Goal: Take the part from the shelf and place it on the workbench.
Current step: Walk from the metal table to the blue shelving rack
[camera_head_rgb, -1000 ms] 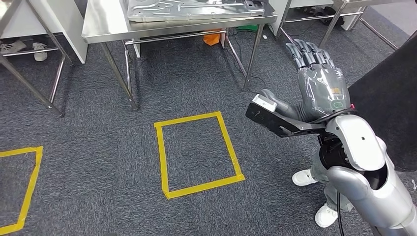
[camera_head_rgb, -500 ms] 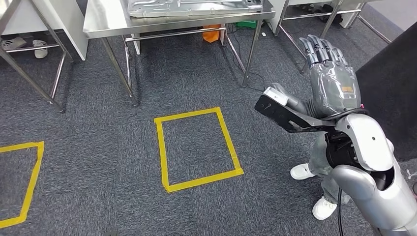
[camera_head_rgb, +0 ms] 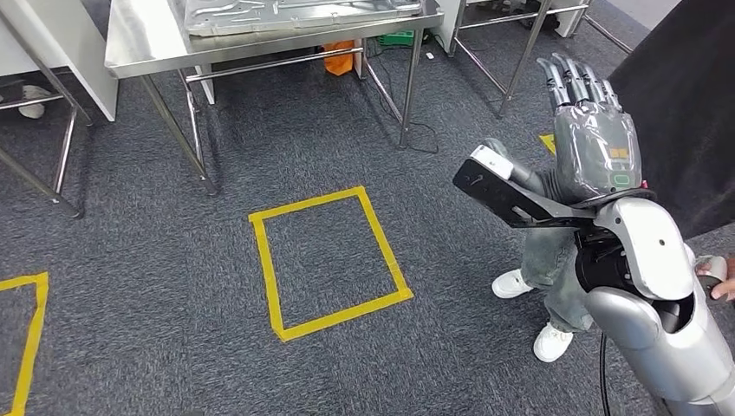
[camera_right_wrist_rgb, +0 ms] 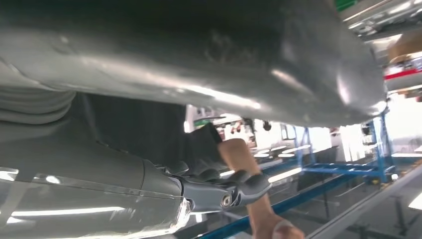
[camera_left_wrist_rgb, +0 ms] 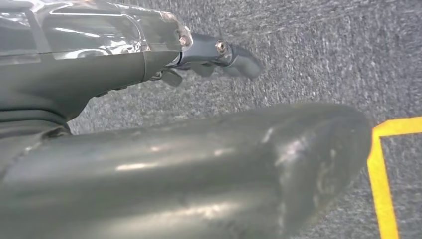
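My right hand (camera_head_rgb: 594,139) is raised at the right of the head view, fingers straight and apart, holding nothing. The right wrist view shows the same hand (camera_right_wrist_rgb: 199,84) bare, its dark fingers (camera_right_wrist_rgb: 241,191) stretched out in front of a person's forearm (camera_right_wrist_rgb: 236,152). My left hand (camera_left_wrist_rgb: 189,159) hangs over the grey carpet, its fingers (camera_left_wrist_rgb: 219,52) loose with nothing in them. A pressed sheet-metal part (camera_head_rgb: 295,13) lies flat on the steel workbench (camera_head_rgb: 139,48) at the far side of the floor.
A yellow tape rectangle (camera_head_rgb: 264,260) marks the carpet ahead, and another tape line (camera_head_rgb: 30,338) runs at the left. A person in jeans and white shoes (camera_head_rgb: 555,342) stands close behind my right arm. The person's black shirt shows at the right. Steel table legs (camera_head_rgb: 178,130) stand ahead.
The whole view has shifted: the camera has turned right, so the workbench and tape rectangle sit further left. My right hand stays raised and spread, holding nothing.
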Tool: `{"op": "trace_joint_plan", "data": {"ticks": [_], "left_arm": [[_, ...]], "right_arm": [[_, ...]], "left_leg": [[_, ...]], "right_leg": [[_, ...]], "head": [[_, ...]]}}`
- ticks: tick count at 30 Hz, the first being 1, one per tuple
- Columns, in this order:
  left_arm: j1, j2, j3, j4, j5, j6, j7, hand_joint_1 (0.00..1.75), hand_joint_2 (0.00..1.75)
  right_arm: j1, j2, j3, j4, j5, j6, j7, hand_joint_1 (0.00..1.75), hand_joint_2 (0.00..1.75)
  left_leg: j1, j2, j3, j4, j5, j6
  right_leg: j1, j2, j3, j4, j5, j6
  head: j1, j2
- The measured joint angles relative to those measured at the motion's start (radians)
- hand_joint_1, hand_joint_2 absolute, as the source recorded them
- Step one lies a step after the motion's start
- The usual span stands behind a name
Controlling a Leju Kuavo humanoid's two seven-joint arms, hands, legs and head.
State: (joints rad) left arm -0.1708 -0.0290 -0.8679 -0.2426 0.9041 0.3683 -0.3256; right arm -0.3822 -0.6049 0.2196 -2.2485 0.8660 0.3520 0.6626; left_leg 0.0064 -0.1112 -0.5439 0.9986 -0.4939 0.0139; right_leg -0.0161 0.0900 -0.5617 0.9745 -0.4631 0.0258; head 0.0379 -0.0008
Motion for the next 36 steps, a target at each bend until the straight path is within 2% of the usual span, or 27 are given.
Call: {"op": "trace_joint_plan", "data": {"ticks": [1, 2, 3, 4, 6, 7, 8, 9, 10, 12, 13, 15, 16, 17, 19, 21, 22, 23, 24, 25, 26, 28, 29, 30, 32, 34, 36], "left_arm": [[0.001, 0.0, 0.0, 0.0, 0.0, 0.0, 0.0, 0.0, 0.0], [0.002, 0.001, 0.0, 0.0, 0.0, 0.0, 0.0, 0.0, 0.0], [0.002, 0.001, 0.0, 0.0, 0.0, 0.0, 0.0, 0.0, 0.0], [0.002, 0.001, 0.0, 0.0, 0.0, 0.0, -0.001, 0.0, 0.0], [0.004, 0.0, 0.0, 0.0, 0.0, 0.0, -0.002, 0.0, 0.0], [0.004, 0.001, 0.0, 0.0, 0.0, 0.0, -0.002, 0.0, 0.0], [0.005, 0.001, 0.0, 0.0, 0.0, 0.0, -0.002, 0.0, 0.0], [0.004, 0.002, 0.0, 0.0, 0.0, 0.0, -0.002, 0.0, 0.0], [0.004, 0.002, 0.0, 0.0, 0.0, 0.0, -0.002, 0.0, 0.0], [0.001, 0.001, 0.0, 0.0, 0.0, 0.0, -0.002, 0.0, 0.0], [-0.001, 0.0, 0.0, 0.0, 0.0, 0.0, -0.002, 0.0, 0.0], [-0.003, 0.0, -0.001, 0.0, 0.0, 0.0, -0.002, 0.0, 0.0], [-0.004, 0.001, -0.001, 0.0, 0.0, 0.0, -0.002, 0.0, 0.0], [-0.004, 0.001, -0.001, 0.0, 0.0, 0.0, -0.002, 0.0, 0.0], [-0.006, 0.001, -0.001, 0.0, 0.0, 0.0, -0.002, 0.0, 0.0], [-0.006, 0.001, -0.001, 0.0, 0.0, 0.0, -0.003, 0.0, 0.0], [-0.004, 0.001, -0.001, 0.0, 0.0, 0.0, -0.002, 0.0, 0.0], [-0.003, 0.001, -0.001, 0.0, 0.0, 0.0, -0.002, 0.0, 0.0], [-0.001, 0.001, -0.001, 0.0, 0.0, 0.0, -0.002, 0.0, 0.0], [0.0, 0.001, -0.001, 0.0, 0.0, 0.0, -0.002, 0.0, 0.0], [-0.001, 0.001, -0.001, 0.0, 0.0, 0.0, -0.002, 0.0, 0.0], [-0.002, 0.004, -0.001, 0.0, 0.0, 0.0, -0.002, 0.0, 0.0], [-0.002, 0.005, -0.001, 0.0, 0.0, 0.0, -0.002, 0.0, 0.0], [-0.001, 0.006, -0.001, 0.0, 0.0, 0.0, -0.002, 0.0, 0.0], [-0.001, 0.007, -0.001, 0.0, 0.0, 0.0, -0.002, 0.0, 0.0], [-0.003, 0.009, -0.001, 0.0, -0.001, 0.001, -0.003, 0.0, 0.0], [-0.003, 0.01, -0.001, 0.0, -0.001, 0.001, -0.004, 0.0, 0.0]], "right_arm": [[0.001, 0.0, -0.002, -0.001, 0.0, -0.001, 0.0, 0.0, 0.0], [0.001, 0.0, -0.005, -0.001, 0.0, -0.001, 0.0, 0.0, 0.0], [0.001, -0.001, -0.007, -0.002, 0.0, -0.001, 0.0, 0.0, 0.0], [0.0, -0.001, -0.008, -0.003, 0.001, 0.0, 0.0, 0.0, 0.0], [0.0, 0.0, -0.009, -0.003, 0.001, 0.001, 0.0, 0.0, 0.0], [0.002, 0.001, -0.009, -0.003, 0.001, 0.001, 0.0, 0.0, 0.0], [0.003, 0.003, -0.009, -0.003, 0.001, 0.001, 0.0, 0.0, 0.0], [0.004, 0.004, -0.009, -0.003, 0.001, 0.001, 0.0, 0.0, 0.0], [0.004, 0.005, -0.01, -0.004, 0.001, 0.002, 0.0, 0.0, 0.0], [0.004, 0.006, -0.012, -0.005, 0.003, 0.002, 0.0, 0.0, 0.0], [0.003, 0.006, -0.013, -0.006, 0.004, 0.002, 0.0, 0.0, 0.0], [0.003, 0.008, -0.018, -0.009, 0.009, 0.002, 0.0, 0.0, 0.0], [0.003, 0.008, -0.021, -0.01, 0.012, 0.002, 0.0, 0.0, 0.0], [0.004, 0.008, -0.024, -0.011, 0.015, 0.002, 0.0, 0.0, 0.0], [0.004, 0.009, -0.027, -0.014, 0.021, 0.002, 0.0, 0.0, 0.0], [0.004, 0.011, -0.028, -0.016, 0.024, 0.003, 0.0, 0.0, 0.0], [0.006, 0.013, -0.028, -0.016, 0.024, 0.003, 0.0, 0.0, 0.0], [0.007, 0.014, -0.028, -0.016, 0.025, 0.003, 0.0, 0.0, 0.0], [0.008, 0.015, -0.028, -0.016, 0.027, 0.002, 0.0, 0.0, 0.0], [0.01, 0.017, -0.028, -0.016, 0.029, 0.001, 0.0, 0.0, 0.0], [0.011, 0.017, -0.028, -0.017, 0.031, 0.0, 0.0, 0.0, 0.0], [0.011, 0.019, -0.029, -0.017, 0.035, -0.005, 0.0, 0.0, 0.0], [0.011, 0.019, -0.03, -0.019, 0.037, -0.008, 0.0, 0.0, 0.0], [0.012, 0.02, -0.03, -0.02, 0.038, -0.011, 0.0, 0.0, 0.0], [0.013, 0.019, -0.033, -0.023, 0.041, -0.014, 0.0, 0.0, 0.0], [0.011, 0.018, -0.035, -0.025, 0.043, -0.016, 0.0, 0.0, 0.0], [0.007, 0.019, -0.035, -0.025, 0.043, -0.018, 0.0, 0.0, 0.0]], "left_leg": [[0.0, 0.016, -0.001, -0.003, 0.003, 0.005], [0.0, 0.033, 0.0, -0.008, 0.006, 0.01], [0.0, 0.05, 0.0, -0.012, 0.01, 0.015], [0.001, 0.069, 0.0, -0.017, 0.012, 0.019], [-0.003, 0.104, -0.004, -0.017, 0.013, 0.022], [-0.006, 0.122, -0.006, -0.017, 0.013, 0.022], [-0.007, 0.14, -0.008, -0.017, 0.013, 0.023], [-0.009, 0.155, -0.009, -0.017, 0.013, 0.023], [-0.01, 0.17, -0.01, -0.017, 0.012, 0.022], [-0.013, 0.191, -0.009, -0.016, 0.011, 0.019], [-0.016, 0.201, -0.011, -0.015, 0.01, 0.017], [-0.021, 0.217, -0.014, -0.012, 0.01, 0.01], [-0.022, 0.226, -0.015, -0.01, 0.01, 0.007], [-0.021, 0.223, -0.015, -0.007, 0.006, 0.001], [-0.014, 0.167, -0.031, 0.039, -0.028, -0.009], [-0.009, 0.108, -0.086, 0.161, -0.093, -0.017], [-0.008, 0.103, -0.119, 0.229, -0.119, -0.018], [-0.008, 0.103, -0.143, 0.275, -0.13, -0.018], [-0.008, 0.104, -0.153, 0.287, -0.121, -0.017], [-0.008, 0.103, -0.147, 0.268, -0.096, -0.015], [-0.008, 0.092, -0.124, 0.21, -0.056, -0.01], [-0.002, 0.037, -0.067, 0.081, 0.007, -0.001], [-0.001, 0.015, -0.046, 0.035, 0.022, 0.001], [0.0, 0.006, -0.038, 0.017, 0.021, 0.002], [-0.001, 0.033, -0.033, 0.006, 0.02, 0.005], [0.001, 0.064, -0.028, -0.005, 0.024, 0.013], [0.001, 0.098, -0.027, -0.009, 0.025, 0.017]], "right_leg": [[-0.004, 0.012, -0.006, -0.001, 0.003, 0.007], [-0.004, 0.009, -0.012, 0.004, -0.001, 0.013], [-0.003, -0.006, -0.024, 0.025, -0.017, 0.018], [-0.002, -0.029, -0.043, 0.067, -0.044, 0.021], [0.0, -0.072, -0.099, 0.195, -0.114, 0.028], [-0.001, -0.08, -0.122, 0.253, -0.138, 0.031], [-0.001, -0.084, -0.132, 0.285, -0.144, 0.032], [-0.001, -0.087, -0.126, 0.281, -0.133, 0.033], [-0.001, -0.092, -0.101, 0.241, -0.106, 0.032], [0.002, -0.119, -0.024, 0.104, -0.044, 0.028], [0.006, -0.135, 0.006, 0.045, -0.027, 0.023], [0.013, -0.152, 0.024, -0.001, -0.023, 0.011], [0.013, -0.145, 0.023, -0.004, -0.023, 0.004], [0.012, -0.138, 0.022, -0.005, -0.02, -0.002], [0.008, -0.122, 0.022, -0.008, -0.015, -0.014], [0.007, -0.106, 0.021, -0.009, -0.012, -0.021], [0.008, -0.097, 0.021, -0.008, -0.011, -0.023], [0.009, -0.086, 0.021, -0.007, -0.011, -0.024], [0.01, -0.075, 0.021, -0.006, -0.011, -0.023], [0.01, -0.063, 0.021, -0.005, -0.011, -0.023], [0.01, -0.051, 0.021, -0.003, -0.012, -0.023], [0.009, -0.029, 0.017, 0.003, -0.015, -0.018], [0.008, -0.016, 0.012, 0.006, -0.015, -0.014], [0.005, -0.004, 0.007, 0.007, -0.014, -0.008], [0.0, 0.016, -0.002, 0.007, -0.012, 0.004], [0.002, -0.017, -0.019, 0.035, -0.034, 0.013], [0.004, -0.068, -0.07, 0.142, -0.094, 0.022]], "head": [[0.0, 0.0], [0.002, 0.0], [0.005, 0.0], [0.01, 0.0], [0.019, 0.0], [0.022, 0.0], [0.024, 0.0], [0.027, 0.0], [0.029, 0.0], [0.033, 0.0], [0.035, 0.0], [0.035, 0.0], [0.033, 0.0], [0.031, 0.0], [0.025, 0.0], [0.014, 0.0], [0.01, 0.0], [0.007, 0.0], [0.006, 0.0], [0.005, 0.0], [0.004, 0.0], [0.004, 0.0], [0.003, 0.0], [0.003, 0.0], [0.003, 0.0], [0.009, 0.0], [0.019, 0.0]]}}
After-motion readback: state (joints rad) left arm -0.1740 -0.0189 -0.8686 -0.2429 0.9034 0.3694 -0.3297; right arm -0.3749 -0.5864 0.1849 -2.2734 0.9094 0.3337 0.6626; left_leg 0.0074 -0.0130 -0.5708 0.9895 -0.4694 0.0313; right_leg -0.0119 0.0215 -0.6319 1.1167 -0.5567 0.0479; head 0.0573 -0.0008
